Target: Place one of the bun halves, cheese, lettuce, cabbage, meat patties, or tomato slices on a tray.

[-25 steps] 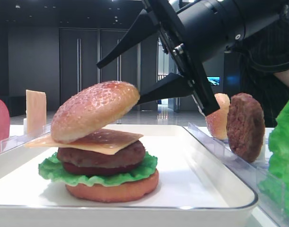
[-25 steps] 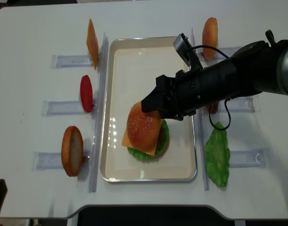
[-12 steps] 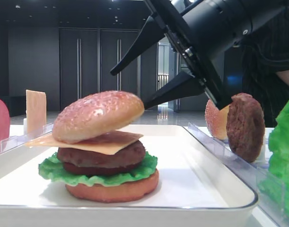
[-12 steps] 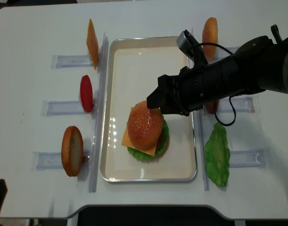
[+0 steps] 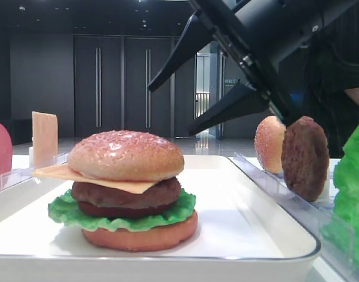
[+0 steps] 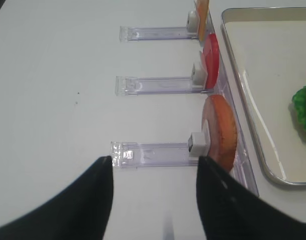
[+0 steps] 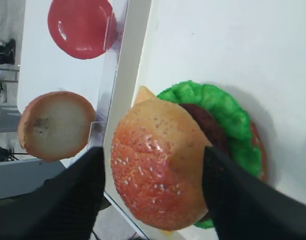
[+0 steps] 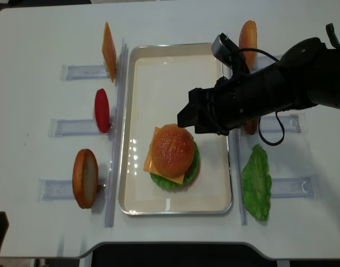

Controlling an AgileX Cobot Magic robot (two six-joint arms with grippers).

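Note:
A speckled domed bun half lies flat on top of a burger stack on the white tray. Under it are cheese, a meat patty, lettuce and a bottom bun. My right gripper hangs open above and to the right of the stack, clear of the bun. From the right wrist the bun shows between the spread fingers. My left gripper is open over bare table beside a clear rack.
Left of the tray, racks hold a cheese slice, a tomato slice and a bun half. On the right stand another bun top, a patty and a lettuce leaf.
The bun top, tilted between the right fingers before, has settled level on the cheese. The right gripper has let go, spread wider and drawn back a little to the right.

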